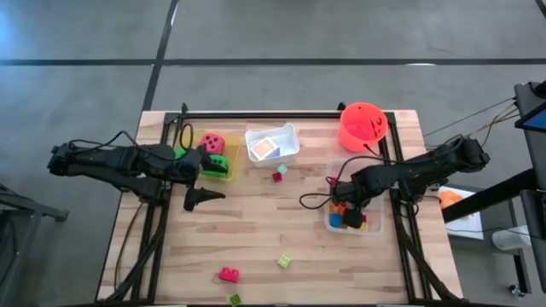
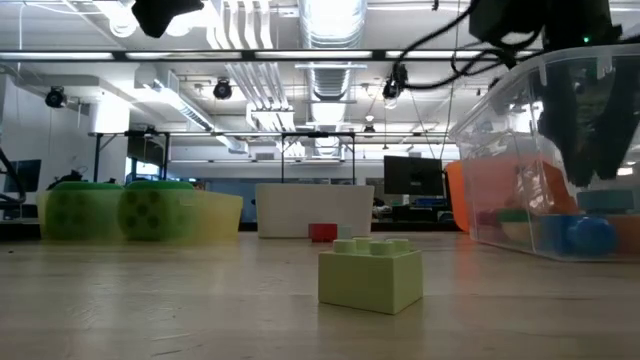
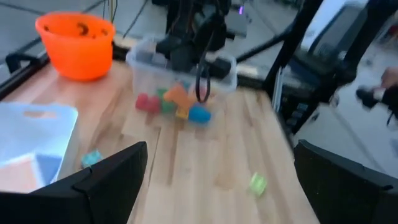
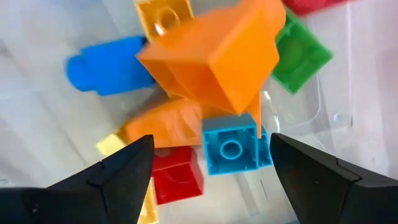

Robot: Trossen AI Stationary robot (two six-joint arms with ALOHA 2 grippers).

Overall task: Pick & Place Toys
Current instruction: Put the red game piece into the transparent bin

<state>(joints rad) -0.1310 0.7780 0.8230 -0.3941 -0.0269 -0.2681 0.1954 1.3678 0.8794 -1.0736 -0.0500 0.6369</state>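
Unmarked bricks (image 4: 211,68) in clear tray (image 1: 376,223)

You have open counter (image 1: 256,222) through the middle, between the two arms, with only scattered bricks to dodge: a pink one (image 1: 228,275) and two green ones (image 1: 283,262) near the front edge, two small ones (image 1: 279,175) just in front of the white tray (image 1: 288,136). The back row is crowded: yellow tray (image 1: 223,170), white tray, orange bucket (image 1: 363,125). The right tool (image 1: 350,213) hangs spread inside the clear tray (image 1: 378,227), hemmed by its walls and piled bricks. The left tool (image 1: 207,183) blocks the yellow tray's front.
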